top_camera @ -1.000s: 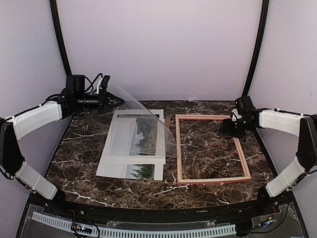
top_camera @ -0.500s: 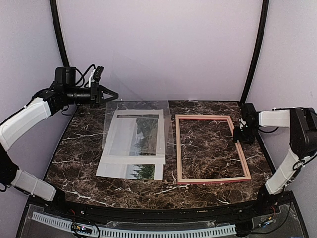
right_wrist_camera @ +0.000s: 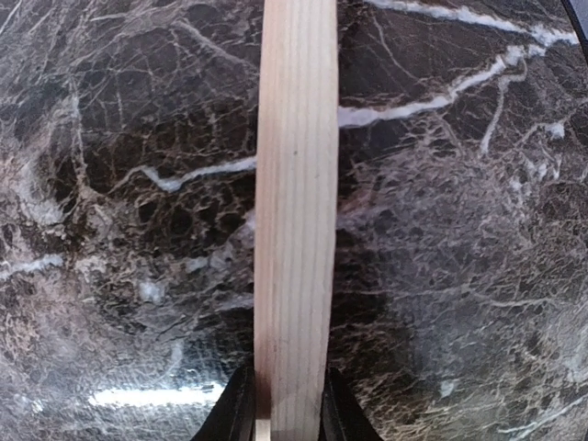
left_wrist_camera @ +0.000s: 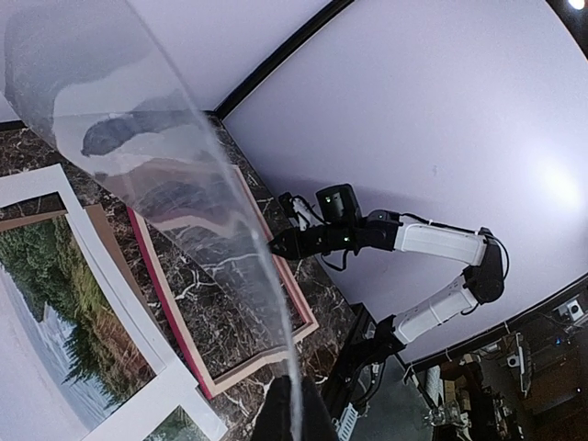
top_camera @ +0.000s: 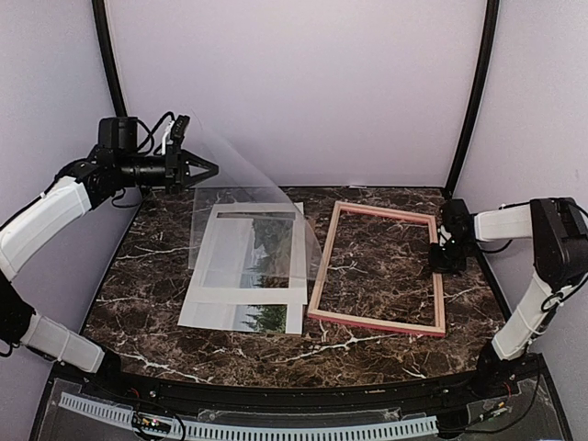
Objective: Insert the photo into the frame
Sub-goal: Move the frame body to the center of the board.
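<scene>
The top external view sits high behind the arm bases, facing forward and down over the whole marble surface to the back wall. The left wrist view, raised at the far left, looks rightward through the clear sheet toward the right arm. The right wrist view looks from very close along one frame rail, its fingers at the bottom edge. All three share the frame.

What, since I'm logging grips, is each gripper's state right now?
Left gripper: closed on the clear sheet.
Right gripper: closed on the frame, at its side rail.
</scene>
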Robot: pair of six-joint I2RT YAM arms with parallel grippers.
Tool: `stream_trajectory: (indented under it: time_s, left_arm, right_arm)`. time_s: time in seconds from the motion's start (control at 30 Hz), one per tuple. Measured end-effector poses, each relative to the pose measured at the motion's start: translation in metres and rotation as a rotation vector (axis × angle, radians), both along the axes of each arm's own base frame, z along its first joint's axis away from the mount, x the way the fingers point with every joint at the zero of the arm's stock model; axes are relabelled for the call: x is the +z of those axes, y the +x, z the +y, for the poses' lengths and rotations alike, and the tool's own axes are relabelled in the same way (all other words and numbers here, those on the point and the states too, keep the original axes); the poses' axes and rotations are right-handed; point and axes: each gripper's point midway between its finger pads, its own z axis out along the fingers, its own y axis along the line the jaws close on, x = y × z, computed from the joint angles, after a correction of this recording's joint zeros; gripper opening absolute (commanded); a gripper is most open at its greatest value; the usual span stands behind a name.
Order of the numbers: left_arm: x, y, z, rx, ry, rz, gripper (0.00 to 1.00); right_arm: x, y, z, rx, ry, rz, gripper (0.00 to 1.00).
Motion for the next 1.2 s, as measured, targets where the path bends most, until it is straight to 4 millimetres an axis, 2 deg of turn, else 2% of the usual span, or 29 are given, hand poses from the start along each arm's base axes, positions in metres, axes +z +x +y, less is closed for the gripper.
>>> stream_trajectory:
  time_s: [0.13,0.27,0.57,0.67,0.8,0.87,1.07,1.2]
  left_arm:
    - [0.011,0.0,-0.002,-0.001,-0.017,-0.013,0.0]
    - [0.019,-0.001,-0.004,-0.004,-0.03,-0.027,0.0]
    - [0.019,0.0,-0.006,0.008,-0.026,-0.027,0.0]
    - [0.018,-0.001,-0.008,0.01,-0.025,-0.025,0.0]
    - [0.019,-0.006,-0.019,-0.003,-0.028,-0.021,0.0]
    - [0.019,-0.011,-0.027,-0.018,-0.031,-0.023,0.0]
    - [0.021,-0.025,-0.058,-0.081,-0.053,-0.026,0.0]
    - [0.009,-0.026,-0.084,-0.122,-0.05,0.006,0.0]
  right_arm:
    - [0.0,0.0,0.014,0.003,0.002,-0.017,0.16]
    - [0.0,-0.005,0.039,0.052,0.004,-0.019,0.14]
    - [0.001,-0.012,0.071,0.103,0.005,-0.022,0.14]
    - [0.0,-0.016,0.086,0.128,0.012,-0.024,0.21]
    - [0.0,-0.016,0.103,0.158,0.032,-0.036,0.4]
    - [0.001,-0.014,0.109,0.167,0.053,-0.046,0.46]
    - [0.005,-0.012,0.113,0.177,0.074,-0.045,0.55]
    - [0.013,-0.009,0.108,0.179,0.099,-0.051,0.57]
